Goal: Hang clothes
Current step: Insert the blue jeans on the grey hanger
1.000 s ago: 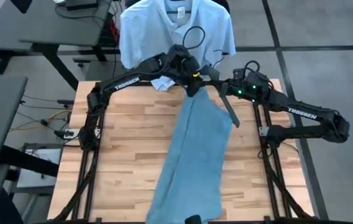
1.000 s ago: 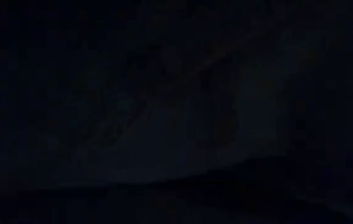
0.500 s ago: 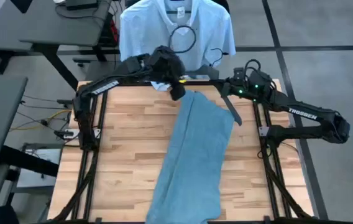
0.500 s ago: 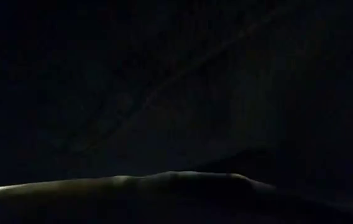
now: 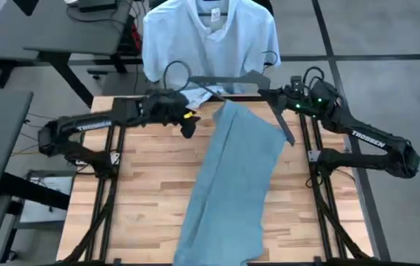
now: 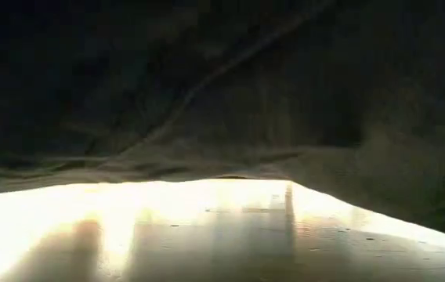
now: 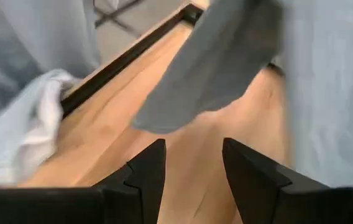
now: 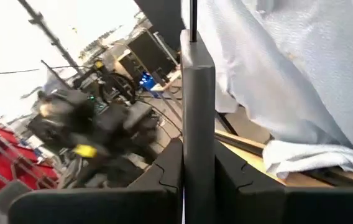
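1. Gripping a grey hanger (image 5: pixel 228 76) at the table's (image 5: pixel 143 185) far edge, my right gripper (image 5: pixel 263 94) has its fingers clamped on the hanger's bar; in the right wrist view that bar (image 8: pixel 197 112) stands squeezed between the two dark fingers.
2. Light blue jeans (image 5: pixel 236 177) lie in a long diagonal strip across the wooden table, their upper end right below the hanger and next to my right gripper, their lower end running off the near edge.
3. My left gripper (image 5: pixel 188 127) sits over bare wood just left of the jeans' upper end, fingers (image 7: pixel 145 171) parted with nothing between them; the left wrist view shows a fold of the jeans (image 7: pixel 226 56) ahead of the fingertips, apart from them.
4. A pale blue-white shirt (image 5: pixel 210 37) hangs beyond the far edge of the table, its lower hem bunched white on the table edge (image 5: pixel 195 96) between my two grippers.
5. From table height, dark cloth (image 6: pixel 222 86) fills most of the low view, leaving only a bright band of tabletop visible beneath it.
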`<state>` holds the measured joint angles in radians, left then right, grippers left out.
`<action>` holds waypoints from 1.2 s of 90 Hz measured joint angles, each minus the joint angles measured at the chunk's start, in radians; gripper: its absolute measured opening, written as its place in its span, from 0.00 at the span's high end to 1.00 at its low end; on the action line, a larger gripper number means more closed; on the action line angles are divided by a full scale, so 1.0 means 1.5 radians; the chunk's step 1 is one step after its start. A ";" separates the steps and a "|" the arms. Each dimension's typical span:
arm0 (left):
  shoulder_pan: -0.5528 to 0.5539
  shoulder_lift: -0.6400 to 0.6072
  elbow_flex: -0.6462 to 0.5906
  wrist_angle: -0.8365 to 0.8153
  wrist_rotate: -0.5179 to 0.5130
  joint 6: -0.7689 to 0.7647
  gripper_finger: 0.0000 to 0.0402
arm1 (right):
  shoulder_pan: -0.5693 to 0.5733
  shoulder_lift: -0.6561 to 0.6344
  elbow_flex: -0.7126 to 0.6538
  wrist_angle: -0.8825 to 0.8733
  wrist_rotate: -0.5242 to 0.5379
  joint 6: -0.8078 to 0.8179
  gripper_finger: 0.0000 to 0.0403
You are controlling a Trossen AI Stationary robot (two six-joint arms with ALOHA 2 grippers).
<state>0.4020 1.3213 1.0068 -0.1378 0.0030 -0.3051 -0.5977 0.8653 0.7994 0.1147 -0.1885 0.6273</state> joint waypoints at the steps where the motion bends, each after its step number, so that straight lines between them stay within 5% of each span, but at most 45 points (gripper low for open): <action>1: 0.005 0.001 -0.010 0.015 0.006 -0.004 0.65 | 0.000 -0.001 0.000 0.000 -0.001 0.000 0.93; 26: 0.056 0.116 -0.021 0.194 0.109 0.064 0.65 | 0.011 -0.006 0.000 0.050 -0.076 0.006 0.93; 60: 0.050 0.156 0.048 0.232 0.136 0.215 0.65 | 0.004 -0.008 0.000 0.041 -0.103 0.003 0.93; 78: 0.073 0.141 0.048 0.164 0.275 0.148 0.65 | -0.009 -0.010 0.000 0.031 -0.112 -0.005 0.93; 108: 0.109 0.108 -0.004 0.165 0.299 0.130 0.64 | -0.019 -0.010 0.000 0.043 -0.128 -0.002 0.93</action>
<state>0.5652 1.4837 1.0014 0.1093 0.4518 -0.1098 -0.6258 0.8505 0.7994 0.1787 -0.3805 0.6250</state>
